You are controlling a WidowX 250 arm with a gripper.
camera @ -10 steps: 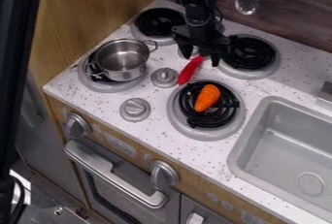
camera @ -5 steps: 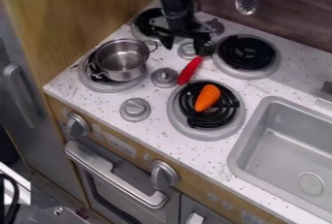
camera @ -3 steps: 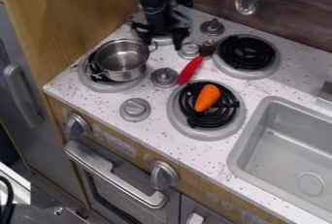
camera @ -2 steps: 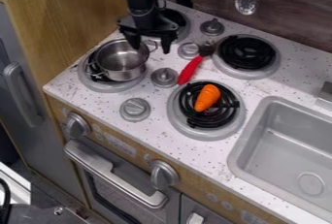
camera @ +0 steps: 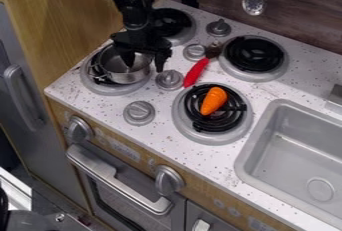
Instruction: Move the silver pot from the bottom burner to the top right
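Camera view: far rim of the silver pot (camera: 124,78) partly hidden behind the unclenched gripper (camera: 144,66).

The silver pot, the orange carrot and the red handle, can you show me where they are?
Silver pot (camera: 124,78): camera view, on its front outer wall.
Orange carrot (camera: 214,101): camera view, on the middle of its body.
Red handle (camera: 195,72): camera view, about halfway along it.

From in front of the counter (camera: 162,127), my fixed camera looks down at a slant, fairly near, toward the back wall (camera: 297,15).
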